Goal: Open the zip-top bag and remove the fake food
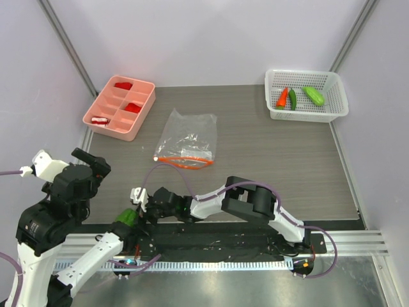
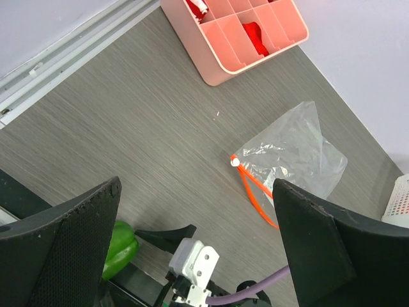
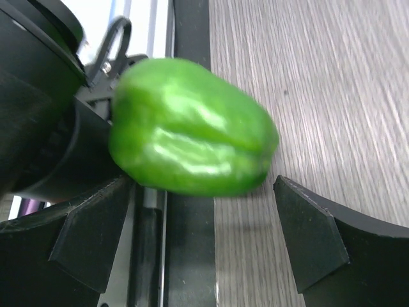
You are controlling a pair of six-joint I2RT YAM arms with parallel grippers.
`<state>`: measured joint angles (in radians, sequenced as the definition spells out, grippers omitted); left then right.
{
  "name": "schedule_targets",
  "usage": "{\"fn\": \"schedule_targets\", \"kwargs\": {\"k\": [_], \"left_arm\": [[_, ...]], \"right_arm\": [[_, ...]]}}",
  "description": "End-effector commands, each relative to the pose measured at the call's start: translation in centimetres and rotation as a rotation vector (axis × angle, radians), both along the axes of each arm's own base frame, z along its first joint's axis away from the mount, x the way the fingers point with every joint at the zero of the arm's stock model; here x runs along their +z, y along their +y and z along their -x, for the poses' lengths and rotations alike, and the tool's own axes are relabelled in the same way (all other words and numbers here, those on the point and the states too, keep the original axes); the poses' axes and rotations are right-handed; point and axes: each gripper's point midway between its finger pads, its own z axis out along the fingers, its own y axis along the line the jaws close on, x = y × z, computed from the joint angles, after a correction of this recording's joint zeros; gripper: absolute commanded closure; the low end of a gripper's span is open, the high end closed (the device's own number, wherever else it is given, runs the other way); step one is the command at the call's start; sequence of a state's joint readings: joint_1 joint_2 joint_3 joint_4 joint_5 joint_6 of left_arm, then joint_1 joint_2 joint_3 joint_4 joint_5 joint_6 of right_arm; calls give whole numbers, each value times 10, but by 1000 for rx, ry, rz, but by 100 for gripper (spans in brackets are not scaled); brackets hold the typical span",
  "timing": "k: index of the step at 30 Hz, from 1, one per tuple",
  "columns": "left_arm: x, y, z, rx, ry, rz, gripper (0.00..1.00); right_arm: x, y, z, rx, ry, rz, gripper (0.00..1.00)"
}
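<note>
Table [image 1: 268, 166], both grippers released, nothing grasped.
At far right the white basket [image 1: 339, 96] holds a carrot piece [image 1: 282, 98], a dark chili [image 1: 293, 98] and a light green piece [image 1: 313, 95]. The zip-top bag [image 1: 186, 137] lies flat mid-table. The green bell pepper [image 3: 192, 137] sits at the near edge before the right gripper [image 3: 203, 190]. The left gripper [image 2: 198, 192] hangs above, spread wide.

Bare table [image 1: 268, 166] surrounds the zip-top bag [image 1: 187, 137]; the bell pepper [image 3: 192, 128] is hemmed — arm hardware [image 3: 45, 128] just beside it.
</note>
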<state>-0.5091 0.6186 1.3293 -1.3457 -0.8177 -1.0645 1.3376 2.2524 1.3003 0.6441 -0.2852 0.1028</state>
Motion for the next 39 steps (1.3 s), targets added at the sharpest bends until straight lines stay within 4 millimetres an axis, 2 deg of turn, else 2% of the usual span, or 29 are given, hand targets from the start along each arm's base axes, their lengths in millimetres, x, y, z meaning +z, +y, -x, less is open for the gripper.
{"fn": "schedule_targets", "kwargs": {"k": [1,5,9,12,13,15,17,18,20,21,23,27,32,35,36,39], "left_arm": [[-8,8,11,4,51,-41,0],[-9,6,11,-1,52,-34,0],[-11,8,9,19,62,-43,0],[-14,5,7,9,79,-42,0],[-14,4,6,6,81,-41,0],[-15,2,5,2,77,-36,0],[-15,2,5,-1,74,-36,0],[-15,2,5,0,77,-39,0],[-17,3,6,-1,82,-43,0],[-17,3,5,-1,81,-41,0],[-17,2,5,-1,78,-40,0],[-19,2,3,-2,82,-52,0],[-28,2,-1,21,112,-65,0],[-36,0,-6,15,182,-122,0],[-40,4,-1,19,236,-157,0],[-39,-4,-7,-17,334,-198,0]], "right_arm": [[40,22,1,3,-73,-162,0],[46,26,1,14,-85,-199,0],[51,36,-8,-35,-73,-217,0],[49,46,-10,-45,-54,-221,6],[47,48,-11,-51,-54,-219,12],[45,50,-20,-95,-53,-226,15],[45,50,-27,-131,-55,-234,22],[46,50,-29,-142,-56,-235,32],[48,49,-34,-154,-52,-244,38],[48,48,-38,-169,-56,-242,50],[47,44,-46,-191,-61,-237,55],[52,34,-65,-253,-73,-235,75],[51,20,-102,-358,-56,-198,76],[57,10,-116,-416,-52,-174,72],[57,7,-119,-425,-54,-157,69],[63,-7,-117,-440,-33,-87,64]]}}
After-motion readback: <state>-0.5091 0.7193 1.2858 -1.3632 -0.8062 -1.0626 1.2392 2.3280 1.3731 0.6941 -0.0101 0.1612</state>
